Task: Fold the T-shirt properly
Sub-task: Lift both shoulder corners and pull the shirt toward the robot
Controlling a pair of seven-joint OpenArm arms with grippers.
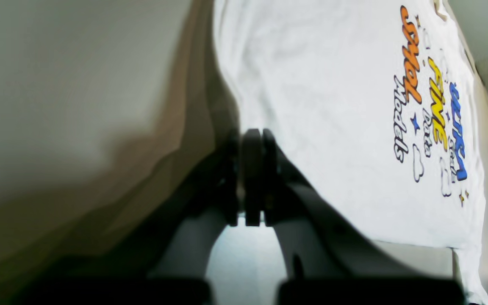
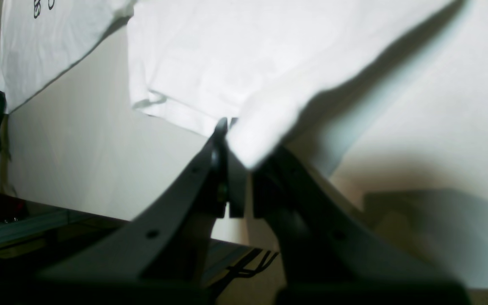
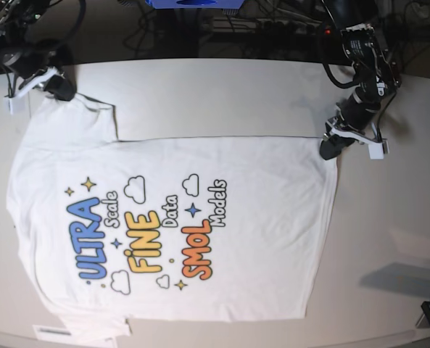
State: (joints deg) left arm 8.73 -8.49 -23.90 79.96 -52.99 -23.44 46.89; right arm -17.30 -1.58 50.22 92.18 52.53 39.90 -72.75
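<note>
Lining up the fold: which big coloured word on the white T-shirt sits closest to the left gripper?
The orange "SMOL" on the white T-shirt; yellow "FINE" and blue "ULTRA" lie farther from the left gripper.

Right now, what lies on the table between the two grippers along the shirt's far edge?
In the base view, only bare table and the T-shirt edge lie between the right gripper, on the sleeve, and the left gripper, at the hem corner.

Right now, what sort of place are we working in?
Likely a robotics lab bench: a plain white table holding only the printed T-shirt, two arms each with an end effector at a shirt corner, and tangled cables along the far edge.
</note>
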